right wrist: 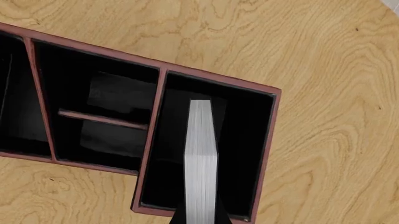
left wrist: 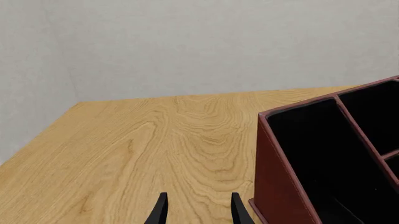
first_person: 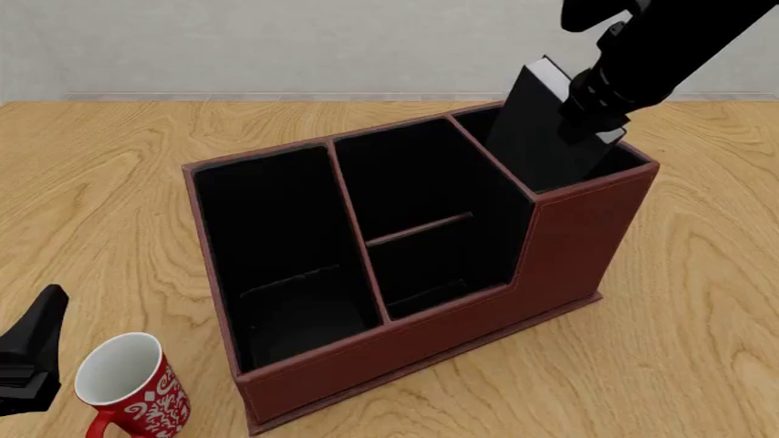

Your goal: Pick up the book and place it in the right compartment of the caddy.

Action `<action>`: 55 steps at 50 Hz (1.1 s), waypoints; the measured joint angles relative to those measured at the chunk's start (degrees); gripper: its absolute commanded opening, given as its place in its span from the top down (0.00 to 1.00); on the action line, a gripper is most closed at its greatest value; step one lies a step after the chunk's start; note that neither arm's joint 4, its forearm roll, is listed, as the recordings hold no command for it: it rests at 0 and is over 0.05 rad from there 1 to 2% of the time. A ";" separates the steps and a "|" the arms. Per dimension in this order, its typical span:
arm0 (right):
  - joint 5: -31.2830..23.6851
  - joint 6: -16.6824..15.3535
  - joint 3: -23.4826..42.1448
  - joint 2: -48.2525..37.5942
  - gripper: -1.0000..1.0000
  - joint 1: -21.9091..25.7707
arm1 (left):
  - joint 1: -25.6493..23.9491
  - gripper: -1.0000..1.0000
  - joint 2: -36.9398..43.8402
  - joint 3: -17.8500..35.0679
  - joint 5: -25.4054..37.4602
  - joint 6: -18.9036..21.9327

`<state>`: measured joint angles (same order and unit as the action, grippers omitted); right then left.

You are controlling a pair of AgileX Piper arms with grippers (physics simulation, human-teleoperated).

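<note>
The reddish-brown caddy (first_person: 572, 246) with black interior stands mid-table. My right gripper (first_person: 597, 102) is shut on the black book (first_person: 542, 132) and holds it upright, slightly tilted. The book's lower part is inside the right compartment (first_person: 477, 123), behind the tallest front wall. In the right wrist view the white page edges of the book (right wrist: 201, 158) run down the middle of that compartment (right wrist: 243, 140), clear of its walls. My left gripper (left wrist: 198, 207) is open and empty, low over the table at the caddy's left end (left wrist: 281, 186).
A red mug (first_person: 122, 388) with white pattern stands at the front left, just right of my left gripper (first_person: 31, 360) and left of the caddy's front corner. The caddy's middle section has a shelf divider (first_person: 420, 228).
</note>
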<state>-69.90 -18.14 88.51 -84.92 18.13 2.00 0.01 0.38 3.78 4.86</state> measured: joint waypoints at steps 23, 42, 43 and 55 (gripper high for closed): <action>2.51 1.14 -3.36 -0.23 1.00 0.55 | 0.32 0.00 0.00 -0.11 0.02 0.06; 4.27 0.74 -4.46 -0.59 1.00 0.23 | 0.52 0.00 0.00 -0.19 0.04 0.08; 4.30 0.73 -4.50 -0.59 1.00 0.22 | 0.52 0.00 0.00 -0.20 0.04 0.07; 4.41 0.79 -4.67 -0.55 0.00 0.29 | 0.43 0.00 0.00 -0.19 -0.04 0.06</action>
<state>-65.49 -17.35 83.84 -85.47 18.42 2.42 0.01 0.18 3.74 4.93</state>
